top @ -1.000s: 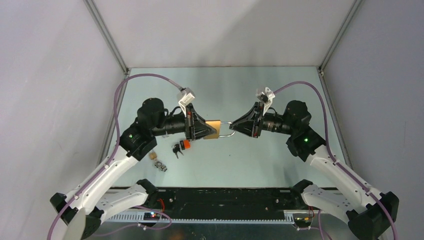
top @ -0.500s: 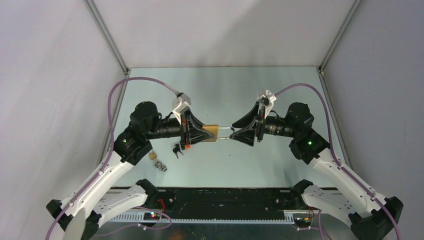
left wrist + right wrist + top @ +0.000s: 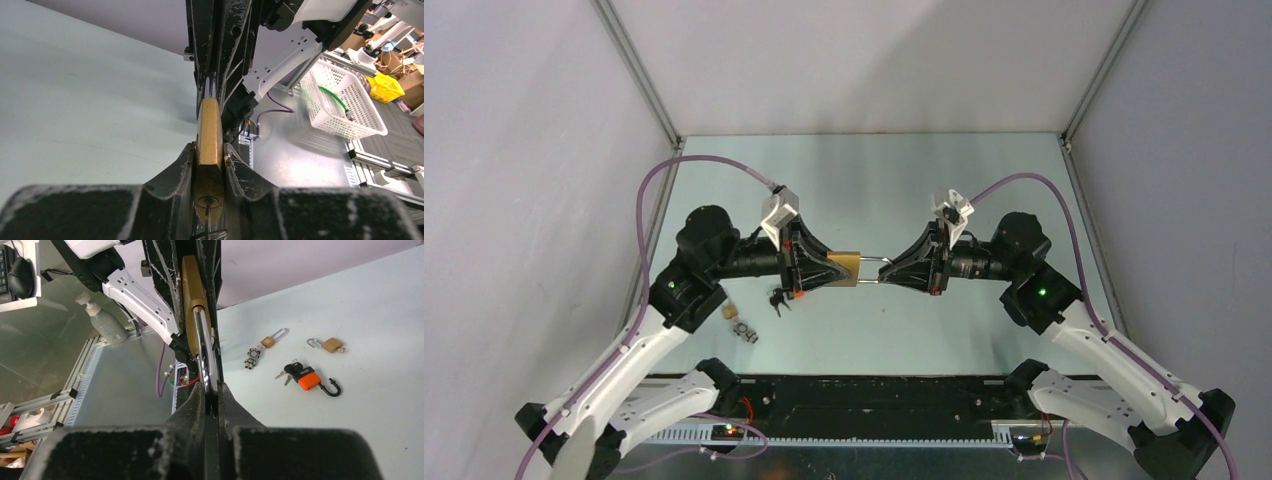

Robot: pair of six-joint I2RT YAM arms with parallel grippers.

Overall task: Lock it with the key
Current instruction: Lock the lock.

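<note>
Padlock (image 3: 849, 263) of brass hangs above the table (image 3: 984, 180), midway between both arms. Left gripper (image 3: 835, 271) pinches its body; right gripper (image 3: 887, 277) is clamped on the shackle (image 3: 200, 346) (fingers (image 3: 194, 405) nearly meeting around it).

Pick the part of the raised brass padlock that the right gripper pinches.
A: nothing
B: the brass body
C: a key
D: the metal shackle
D: the right gripper is closed on the shackle, while the left gripper holds the padlock by its brass body.
</note>
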